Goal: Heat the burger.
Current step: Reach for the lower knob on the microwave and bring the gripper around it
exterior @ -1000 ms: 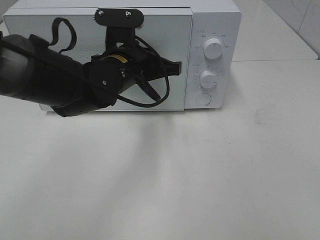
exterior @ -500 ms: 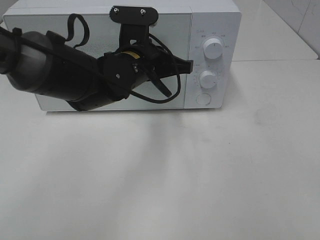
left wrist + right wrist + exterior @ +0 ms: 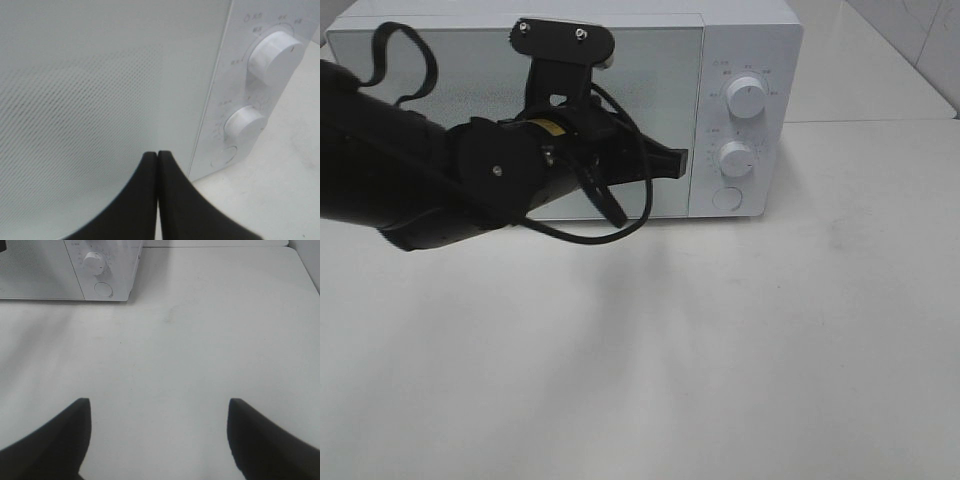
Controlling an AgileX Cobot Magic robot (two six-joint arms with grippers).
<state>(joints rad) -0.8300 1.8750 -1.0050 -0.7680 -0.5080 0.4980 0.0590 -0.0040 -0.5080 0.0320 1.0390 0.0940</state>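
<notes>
The burger shows in none of the views. The microwave [image 3: 745, 18] stands at the back of the table [image 3: 770, 350] with its door [image 3: 655, 75] closed, and the dotted screen in the door gives no look inside. The burger is probably behind that door, but this cannot be confirmed.

The left end effector [image 3: 680, 158] has its fingers pressed together and holds nothing. In the high view it lies across the front of the door with its long axis running sideways, and its tips point toward the control panel [image 3: 772, 130]. The tips sit by the door's right edge, roughly level with the lower knob [image 3: 736, 158], which lies just beyond them. The upper knob [image 3: 747, 98] is above that line and the round button [image 3: 727, 198] below it. The left wrist view agrees: the left end effector [image 3: 158, 155] faces the seam between door and panel, with the lower knob [image 3: 245, 125] off to the panel side. Whether the tips touch the door cannot be told.

The right end effector [image 3: 159, 402] is spread wide and empty over bare table, well apart from the microwave. The left arm is therefore much the nearer one. Any move on the controls looks like a short sideways reach from the door edge onto the panel.
</notes>
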